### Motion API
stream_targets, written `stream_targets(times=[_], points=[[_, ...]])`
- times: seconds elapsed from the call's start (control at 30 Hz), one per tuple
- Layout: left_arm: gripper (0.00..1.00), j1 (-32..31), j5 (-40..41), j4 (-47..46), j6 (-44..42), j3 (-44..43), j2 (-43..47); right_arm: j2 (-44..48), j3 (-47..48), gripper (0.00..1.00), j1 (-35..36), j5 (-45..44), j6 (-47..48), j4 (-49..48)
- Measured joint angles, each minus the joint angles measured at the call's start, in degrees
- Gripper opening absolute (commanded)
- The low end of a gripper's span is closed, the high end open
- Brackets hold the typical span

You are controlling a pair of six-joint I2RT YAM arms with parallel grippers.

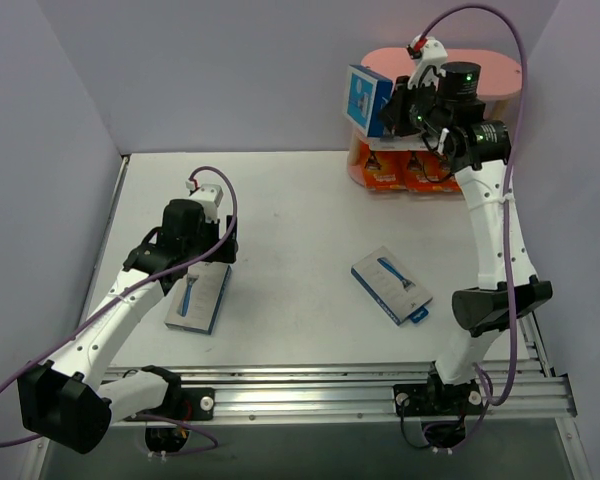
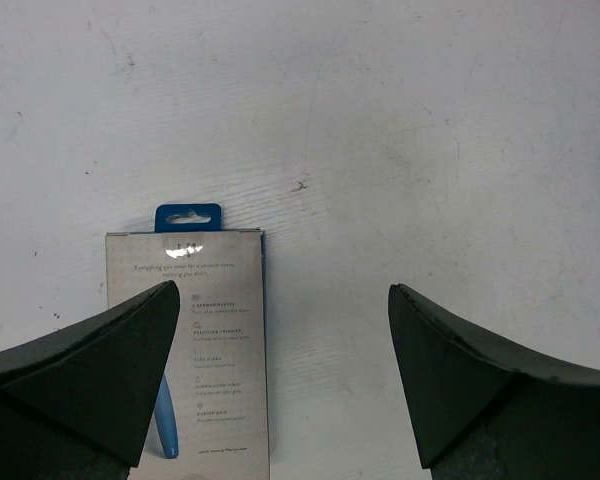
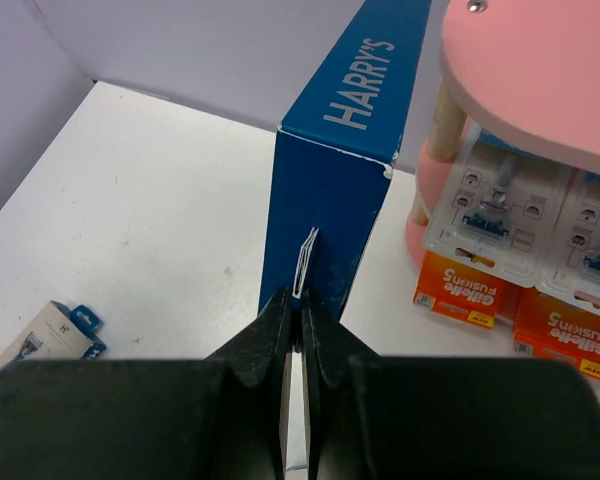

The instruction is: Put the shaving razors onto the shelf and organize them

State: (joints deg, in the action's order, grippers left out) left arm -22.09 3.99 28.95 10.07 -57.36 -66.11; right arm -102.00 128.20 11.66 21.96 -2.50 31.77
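Observation:
My right gripper is shut on the thin white hang tab of a blue Harry's razor box, which it holds upright in the air just left of the pink shelf. From above, the box and right gripper sit at the shelf's left end. White-blue Gillette cards stand on the middle tier, with orange Gillette boxes below them. My left gripper is open low over the table, and a grey razor pack lies flat, partly under its left finger.
Another grey-blue razor pack lies flat mid-table, right of centre. The pack under the left arm sits near the table's left front. Grey walls enclose the table on the left, back and right. A metal rail runs along the near edge.

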Motion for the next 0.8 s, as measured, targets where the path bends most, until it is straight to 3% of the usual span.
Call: stream_targets(times=[0.33,0.8], points=[[0.95,0.0,-0.02,0.02,0.0,0.0,0.0,9.03,-11.17,0.0,-6.23,-0.07,-5.16,-11.3],[0.95,-0.31,-0.26,0.04,0.0,0.0,0.0,16.31,-38.71,0.0,-24.55,3.48,-31.95,-39.63]])
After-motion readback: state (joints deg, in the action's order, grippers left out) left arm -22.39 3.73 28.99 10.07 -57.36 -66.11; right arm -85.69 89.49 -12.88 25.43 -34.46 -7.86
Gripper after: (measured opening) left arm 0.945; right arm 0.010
